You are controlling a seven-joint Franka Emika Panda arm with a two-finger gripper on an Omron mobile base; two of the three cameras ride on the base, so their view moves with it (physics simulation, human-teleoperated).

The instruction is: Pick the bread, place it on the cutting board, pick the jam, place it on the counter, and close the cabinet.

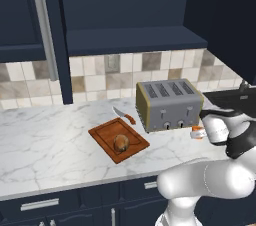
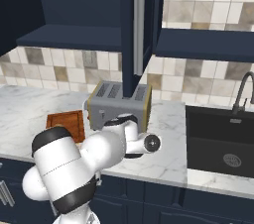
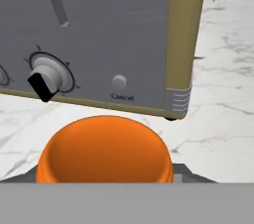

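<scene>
The jam [image 3: 105, 148] fills my hand view, just before the toaster [image 3: 94, 34]; open counter [image 3: 223, 119] lies beside. My arm reaches low; finger state I cannot tell.

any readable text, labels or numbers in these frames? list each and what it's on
"Cancel": under the small round button on the front of the toaster, legible in the hand view though slightly soft.
The tick marks around the toaster's dial carry no readable numbers.
Nothing readable on the jam, the cutting board, the counter or the cabinet.
</scene>
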